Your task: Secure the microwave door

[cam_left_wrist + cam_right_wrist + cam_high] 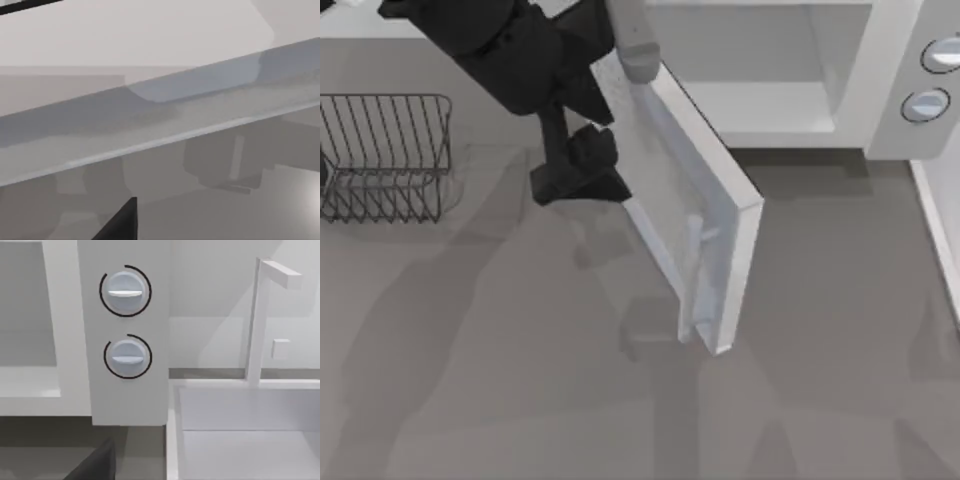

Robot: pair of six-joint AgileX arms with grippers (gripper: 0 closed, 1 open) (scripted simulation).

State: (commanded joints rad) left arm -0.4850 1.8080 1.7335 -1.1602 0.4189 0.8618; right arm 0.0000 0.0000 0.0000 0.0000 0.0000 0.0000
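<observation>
- The grey table [520, 400] is lying bare along its near edge, with only soft shadows crossing it.
- The microwave door [685, 215] is standing open at an angle, its free edge swinging out toward the near middle of the table and its hinge side staying at the far end by the microwave's left front corner.
- The door's pale bar handle [698, 240] is showing on the face turned toward the left, near the free edge.
- The left gripper [582, 172] is hanging just beside the door's left face, about halfway along it; whether it is touching the panel I cannot tell, and I cannot tell how wide its jaws are standing.
- In the left wrist view the door's [165, 115] edge is running across close up.
- The dark wire rack [382, 155] is sitting at the far left, well apart from the door.
- The microwave [790, 70] is sitting at the far right, its pale cavity facing outward, with two round knobs [125, 292] on its right side panel.
</observation>
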